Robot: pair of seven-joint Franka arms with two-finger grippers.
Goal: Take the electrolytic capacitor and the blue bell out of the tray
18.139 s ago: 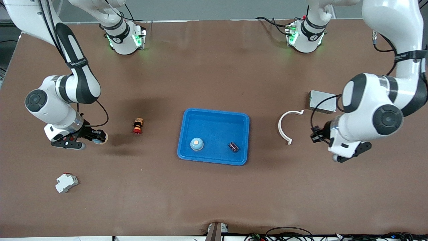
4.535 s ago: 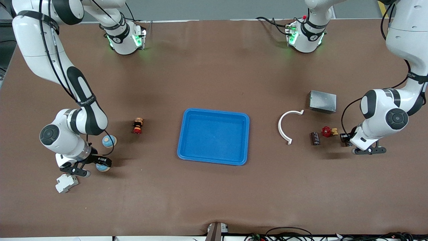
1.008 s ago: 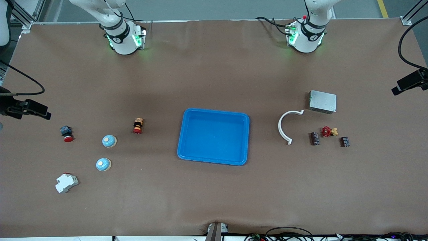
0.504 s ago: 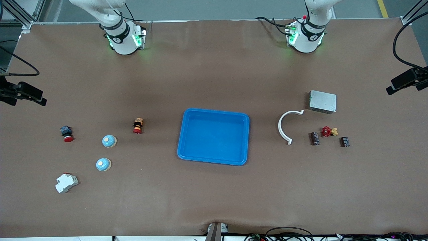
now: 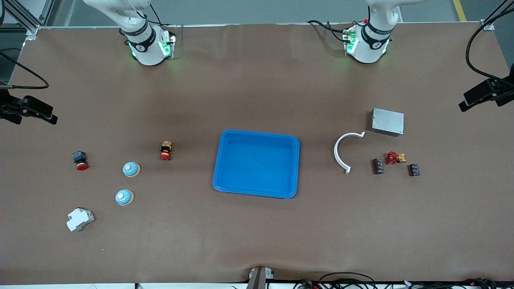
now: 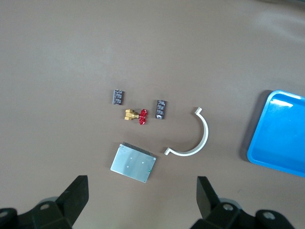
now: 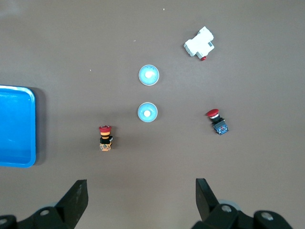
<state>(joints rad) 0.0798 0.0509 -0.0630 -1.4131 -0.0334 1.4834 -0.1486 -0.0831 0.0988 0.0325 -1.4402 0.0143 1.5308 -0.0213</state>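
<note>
Two blue bells (image 5: 131,169) (image 5: 124,197) sit on the table toward the right arm's end; the right wrist view shows them too (image 7: 147,111) (image 7: 148,75). Two dark capacitors (image 5: 377,165) (image 5: 414,169) lie toward the left arm's end, also in the left wrist view (image 6: 161,109) (image 6: 117,97). The blue tray (image 5: 257,192) at the middle holds nothing. My right gripper (image 7: 141,200) is open and empty, high over its end of the table (image 5: 38,110). My left gripper (image 6: 141,200) is open and empty, high over its end (image 5: 480,94).
A red valve (image 5: 393,157) lies between the capacitors. A white arc (image 5: 341,154) and a metal box (image 5: 387,121) are close by. Two red push buttons (image 5: 80,159) (image 5: 165,150) and a white breaker (image 5: 80,219) lie around the bells.
The bell and capacitor that lay in the tray 18 s ago now lie on the table. Both arms have lifted to the table's ends, shifting only slightly in the last second.
</note>
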